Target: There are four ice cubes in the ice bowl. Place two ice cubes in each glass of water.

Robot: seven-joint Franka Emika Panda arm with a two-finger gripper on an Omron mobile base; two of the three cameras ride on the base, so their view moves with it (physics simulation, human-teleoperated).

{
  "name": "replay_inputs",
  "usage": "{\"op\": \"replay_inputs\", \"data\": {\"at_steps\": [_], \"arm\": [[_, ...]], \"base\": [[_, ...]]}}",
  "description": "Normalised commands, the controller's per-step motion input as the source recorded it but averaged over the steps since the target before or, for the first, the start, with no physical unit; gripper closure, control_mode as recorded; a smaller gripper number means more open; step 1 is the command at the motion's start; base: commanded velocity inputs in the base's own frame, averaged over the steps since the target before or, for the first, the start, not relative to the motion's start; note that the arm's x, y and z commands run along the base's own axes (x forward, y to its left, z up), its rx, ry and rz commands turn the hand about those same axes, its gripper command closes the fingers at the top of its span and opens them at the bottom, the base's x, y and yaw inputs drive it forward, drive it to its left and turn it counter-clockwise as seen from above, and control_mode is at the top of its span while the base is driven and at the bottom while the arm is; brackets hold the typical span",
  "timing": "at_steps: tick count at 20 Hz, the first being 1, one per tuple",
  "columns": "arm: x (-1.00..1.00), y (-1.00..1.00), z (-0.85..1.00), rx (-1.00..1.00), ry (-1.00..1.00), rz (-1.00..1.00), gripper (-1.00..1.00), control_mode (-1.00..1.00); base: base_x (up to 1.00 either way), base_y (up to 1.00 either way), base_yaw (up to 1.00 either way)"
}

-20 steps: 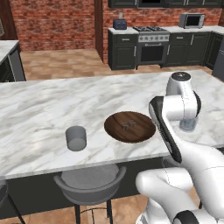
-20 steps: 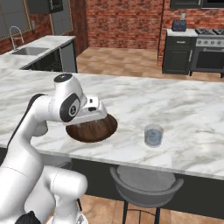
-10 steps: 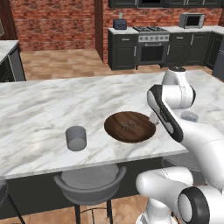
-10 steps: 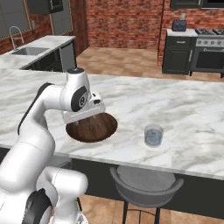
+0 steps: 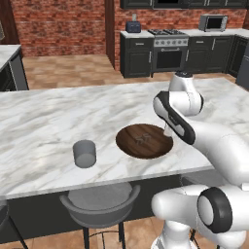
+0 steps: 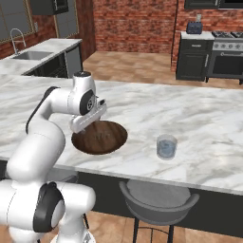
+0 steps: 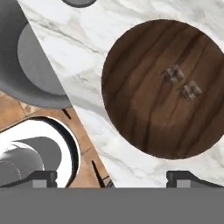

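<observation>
No text, label, brand, number or sign can be read in any of the views. The surfaces in sight carry only marble veining, wood grain and brick pattern, and the small appliances at the back of the kitchen are too small and blurred to show any lettering.

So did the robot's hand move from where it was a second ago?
Yes. In the left base view the gripper has swung left, away from the right end of the counter, and now hangs at the right rim of the wooden ice bowl.
</observation>
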Motion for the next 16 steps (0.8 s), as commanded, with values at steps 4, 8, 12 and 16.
{"op": "replay_inputs", "data": {"at_steps": [4, 8, 12, 16], "arm": [[0.21, 0.0, -0.42, 0.02, -0.31, 0.56, -1.0, -1.0], [0.2, 0.0, -0.23, 0.0, -0.14, 0.51, -1.0, -1.0], [0.31, 0.0, -0.06, 0.0, -0.05, 0.49, -1.0, -1.0], [0.45, 0.0, -0.01, 0.0, 0.0, 0.46, -1.0, -1.0]], "base": [[0.0, 0.0, 0.0], [0.0, 0.0, 0.0], [0.0, 0.0, 0.0], [0.0, 0.0, 0.0]]}}
